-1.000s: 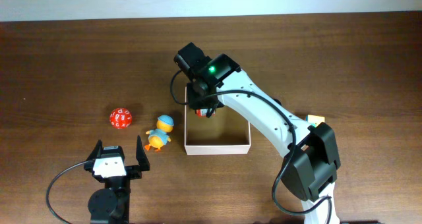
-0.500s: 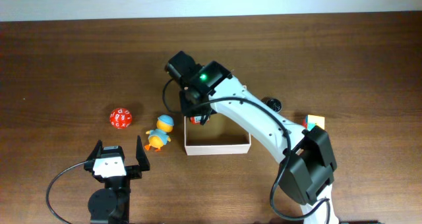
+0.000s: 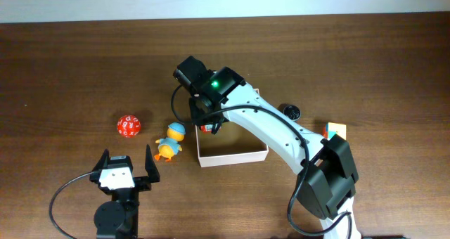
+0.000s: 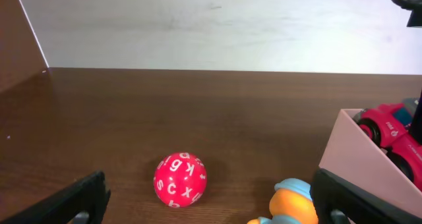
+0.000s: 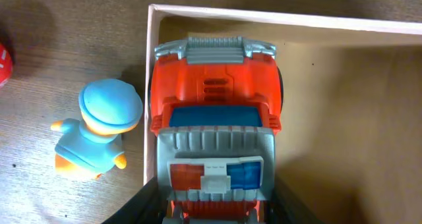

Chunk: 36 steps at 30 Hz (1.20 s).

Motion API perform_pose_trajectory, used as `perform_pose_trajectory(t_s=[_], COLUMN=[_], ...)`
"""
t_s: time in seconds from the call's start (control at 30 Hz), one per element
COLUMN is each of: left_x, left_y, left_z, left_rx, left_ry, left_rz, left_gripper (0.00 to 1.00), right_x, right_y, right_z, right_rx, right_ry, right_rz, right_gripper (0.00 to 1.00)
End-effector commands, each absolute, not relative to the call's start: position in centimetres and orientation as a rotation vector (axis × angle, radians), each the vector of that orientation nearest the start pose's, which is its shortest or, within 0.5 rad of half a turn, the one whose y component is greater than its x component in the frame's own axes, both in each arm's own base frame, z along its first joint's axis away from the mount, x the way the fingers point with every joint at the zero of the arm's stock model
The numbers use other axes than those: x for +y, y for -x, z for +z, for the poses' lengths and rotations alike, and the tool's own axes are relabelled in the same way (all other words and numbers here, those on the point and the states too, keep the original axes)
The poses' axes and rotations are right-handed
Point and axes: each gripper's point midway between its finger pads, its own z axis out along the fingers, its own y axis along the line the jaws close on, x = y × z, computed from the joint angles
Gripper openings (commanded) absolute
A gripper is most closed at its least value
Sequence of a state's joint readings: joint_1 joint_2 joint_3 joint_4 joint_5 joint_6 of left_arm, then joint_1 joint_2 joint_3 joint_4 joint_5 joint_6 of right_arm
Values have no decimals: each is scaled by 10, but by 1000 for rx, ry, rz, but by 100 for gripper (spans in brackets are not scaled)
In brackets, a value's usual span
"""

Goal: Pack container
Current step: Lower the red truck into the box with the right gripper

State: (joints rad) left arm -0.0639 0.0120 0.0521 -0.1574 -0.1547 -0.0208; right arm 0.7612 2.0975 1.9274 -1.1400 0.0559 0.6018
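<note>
The container [image 3: 235, 154] is a shallow white-walled box with a tan inside [image 5: 343, 132] at the table's middle. My right gripper [image 3: 208, 124] is shut on a red and grey toy truck [image 5: 214, 118] and holds it over the box's far left corner; the truck [image 4: 389, 128] also shows above the box wall [image 4: 359, 161] in the left wrist view. An orange duck with a blue cap [image 3: 169, 141] stands just left of the box, also seen in the right wrist view [image 5: 95, 128]. A red lettered ball [image 3: 128, 125] lies farther left. My left gripper [image 3: 126, 170] is open and empty near the front edge.
A small black round object [image 3: 290, 112] lies right of the box. A colourful cube [image 3: 335, 131] sits beside the right arm's elbow. The right arm reaches across the box's far right side. A pale wall [image 4: 211, 26] runs along the far table edge.
My right gripper has moved left and slightly forward with the truck. The box has shifted and turned a little. The left arm has not moved.
</note>
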Motion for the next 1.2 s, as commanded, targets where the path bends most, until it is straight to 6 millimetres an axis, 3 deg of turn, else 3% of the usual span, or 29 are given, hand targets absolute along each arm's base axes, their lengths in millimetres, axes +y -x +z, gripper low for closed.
perform_pose_trajectory(t_s=[0.0,0.2,0.4,0.57,0.73,0.83,0.97,1.17], left_x=[14,14,14,14,14,14,14,14], left_y=[-242,-242,-242,-242,-242,-242,-242,-242], left_z=[158,158,158,158,158,158,158,158], left_rx=[1681,1681,1681,1681,1681,1681,1681,1681], left_ry=[98,98,98,98,98,98,98,98], left_rz=[70,70,70,70,70,70,70,70], left_gripper=[99,99,99,99,99,99,99,99], right_x=[317,315,316,315,301,286,259,240], right_y=[-346,-350,-353,-358,-368,-374,-380,-376], right_z=[122,112,106,107,107,106,103,101], right_rx=[2879,2881,2881,2857,2860,2875,2915,2968], right_ry=[210,206,210,211,202,193,150,187], right_rz=[175,134,125,110,88,59,11,-32], right_gripper=[39,40,54,58,58,52,33,31])
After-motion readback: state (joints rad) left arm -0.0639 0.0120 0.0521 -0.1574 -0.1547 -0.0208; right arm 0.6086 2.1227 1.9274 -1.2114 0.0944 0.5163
